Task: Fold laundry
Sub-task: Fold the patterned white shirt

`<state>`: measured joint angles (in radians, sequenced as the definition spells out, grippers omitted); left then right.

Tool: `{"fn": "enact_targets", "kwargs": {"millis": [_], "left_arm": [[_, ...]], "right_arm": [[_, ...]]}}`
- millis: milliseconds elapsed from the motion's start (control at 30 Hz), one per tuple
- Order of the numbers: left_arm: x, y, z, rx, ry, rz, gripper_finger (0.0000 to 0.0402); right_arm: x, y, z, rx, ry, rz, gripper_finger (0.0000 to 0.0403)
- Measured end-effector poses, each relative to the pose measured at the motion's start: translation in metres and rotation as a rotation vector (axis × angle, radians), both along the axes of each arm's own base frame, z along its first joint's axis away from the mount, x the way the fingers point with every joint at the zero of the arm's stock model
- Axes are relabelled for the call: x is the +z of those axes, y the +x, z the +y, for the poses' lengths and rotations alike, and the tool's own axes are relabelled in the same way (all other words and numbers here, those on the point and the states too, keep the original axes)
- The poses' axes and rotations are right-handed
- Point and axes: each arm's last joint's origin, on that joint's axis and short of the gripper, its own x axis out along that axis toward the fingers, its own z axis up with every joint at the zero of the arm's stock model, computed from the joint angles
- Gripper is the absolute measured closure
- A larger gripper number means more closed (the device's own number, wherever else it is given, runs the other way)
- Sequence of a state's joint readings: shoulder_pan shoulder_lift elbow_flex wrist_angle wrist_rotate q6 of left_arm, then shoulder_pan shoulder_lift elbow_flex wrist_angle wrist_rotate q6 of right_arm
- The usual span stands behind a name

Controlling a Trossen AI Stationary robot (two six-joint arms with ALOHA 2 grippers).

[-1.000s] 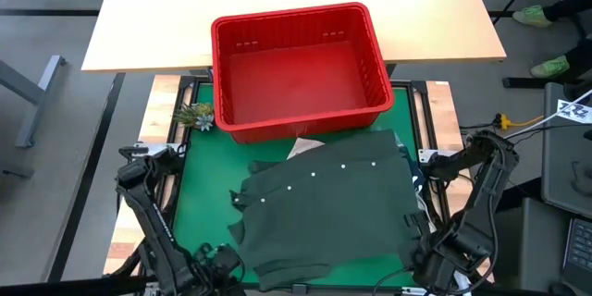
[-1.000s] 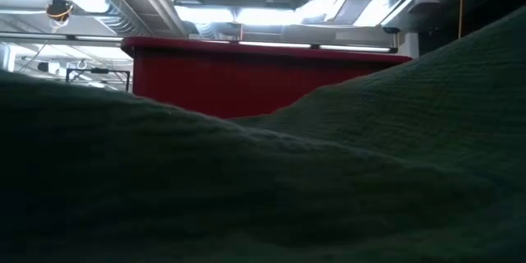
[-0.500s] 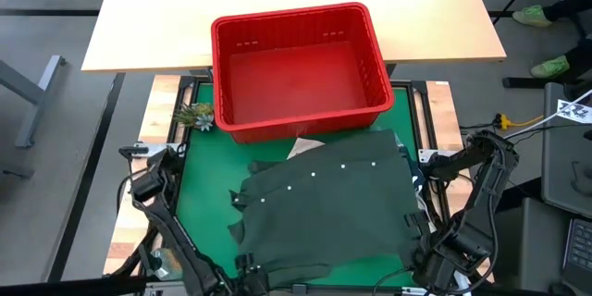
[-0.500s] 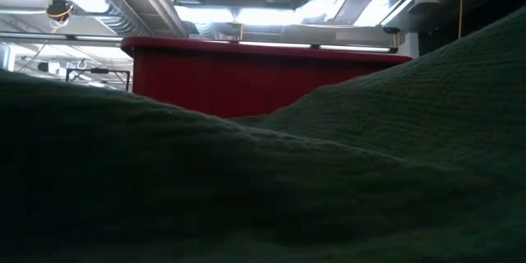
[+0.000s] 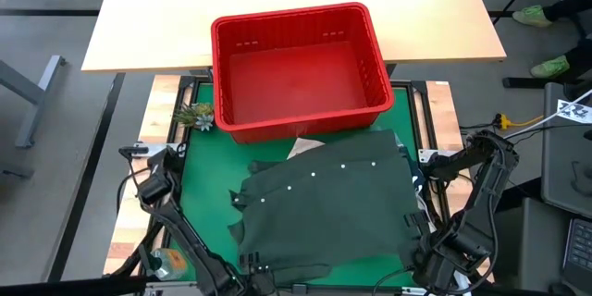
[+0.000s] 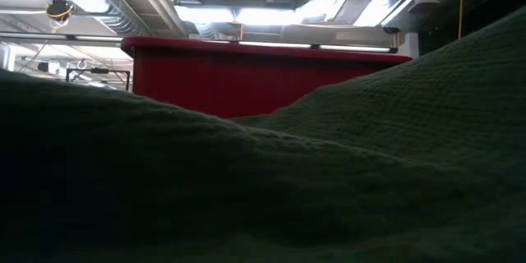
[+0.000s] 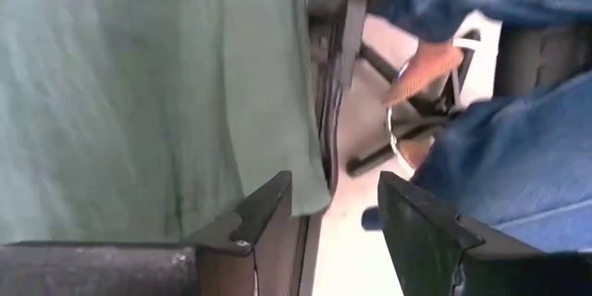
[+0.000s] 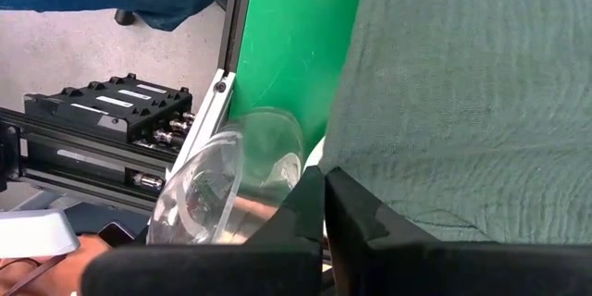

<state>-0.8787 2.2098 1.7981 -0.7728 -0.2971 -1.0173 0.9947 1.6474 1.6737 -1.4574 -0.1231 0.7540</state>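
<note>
A dark olive green button-front garment (image 5: pixel 328 213) lies spread flat on the green mat (image 5: pixel 199 190) that covers the work table, its row of small pale buttons running diagonally across the cloth. Its far edge lies just beside the red plastic slotted basket (image 5: pixel 298 65), which stands at the back of the mat, partly on the pale wooden tabletop (image 5: pixel 148 18) behind. A light scrap of fabric (image 5: pixel 303 147) peeks out between the basket and the garment's collar edge. A small sprig of artificial greenery (image 5: pixel 193 116) sits at the basket's left corner.

The left gripper (image 7: pixel 324 208) is low at the near edge of the table, at the garment's near left hem; its two dark fingers (image 7: pixel 264 205) stand spread apart, and the hem of the olive cloth hangs just at the inner one (whether it touches cannot be told). Past them, a person's blue denim legs (image 7: pixel 518 162) show beyond the table.

The right gripper (image 8: pixel 324 205) waits at the near right corner, its fingers pressed together on a corner of the garment, next to a clear plastic dome (image 8: pixel 227 190).

From table height, the olive cloth fills the foreground in soft folds, with the red basket rising behind it.
</note>
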Motion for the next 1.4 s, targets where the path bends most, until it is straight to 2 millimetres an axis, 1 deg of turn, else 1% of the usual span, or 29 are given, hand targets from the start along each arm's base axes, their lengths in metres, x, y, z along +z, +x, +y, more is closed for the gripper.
{"fn": "enact_targets", "kwargs": {"millis": [133, 300, 567, 667, 833, 967, 1133, 1200, 1267, 1400], "left_arm": [[-0.014, 0.001, -0.002, -0.010, 0.007, 0.042, 0.0247], [-0.025, 0.005, -0.001, -0.005, 0.032, 0.052, 0.0247], [-0.026, 0.011, 0.004, 0.006, 0.034, 0.056, 0.0247], [-0.027, 0.010, 0.003, -0.042, 0.022, 0.084, 0.0247], [-0.032, 0.007, 0.003, -0.064, 0.010, 0.114, 0.0247], [-0.039, 0.008, 0.009, -0.057, 0.018, 0.121, 0.0247], [-0.042, 0.011, 0.014, -0.046, 0.024, 0.127, 0.0250], [-0.042, 0.011, 0.015, -0.043, 0.026, 0.128, 0.0261], [-0.042, 0.011, 0.015, -0.038, 0.029, 0.129, 0.0283], [-0.042, 0.009, 0.014, 0.012, 0.009, 0.136, 0.0359]], "right_arm": [[0.000, 0.000, 0.000, 0.000, 0.000, 0.000, 0.0402], [0.000, 0.000, 0.000, 0.000, 0.000, 0.000, 0.0402], [0.000, 0.000, 0.000, 0.000, 0.000, 0.000, 0.0402], [0.000, 0.000, 0.000, 0.000, 0.000, 0.000, 0.0402], [0.000, 0.000, 0.000, -0.001, -0.002, -0.003, 0.0402], [0.000, 0.000, 0.000, -0.001, -0.005, -0.008, 0.0402], [0.000, 0.000, 0.000, -0.001, -0.005, -0.008, 0.0402], [0.000, 0.000, 0.000, -0.001, -0.005, -0.008, 0.0402], [0.000, 0.000, 0.000, -0.001, -0.005, -0.008, 0.0402], [0.000, 0.000, 0.000, -0.001, -0.005, -0.008, 0.0402]]}}
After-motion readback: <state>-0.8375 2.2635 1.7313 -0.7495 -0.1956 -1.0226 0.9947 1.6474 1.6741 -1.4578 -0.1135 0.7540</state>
